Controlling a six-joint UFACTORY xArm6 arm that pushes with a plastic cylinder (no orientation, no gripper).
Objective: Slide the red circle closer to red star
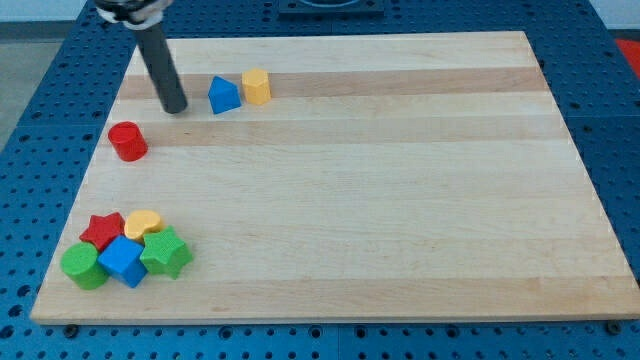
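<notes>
The red circle stands near the board's left edge, in the upper part of the view. The red star lies at the view's lower left, in a tight cluster of blocks. My tip rests on the board above and to the right of the red circle, a short gap away, and just left of the blue triangle. The red circle and red star are well apart, with bare board between them.
A yellow hexagon touches the blue triangle's right side. Around the red star sit a yellow heart, a blue cube, a green star and a green cylinder. The wooden board ends close to the cluster.
</notes>
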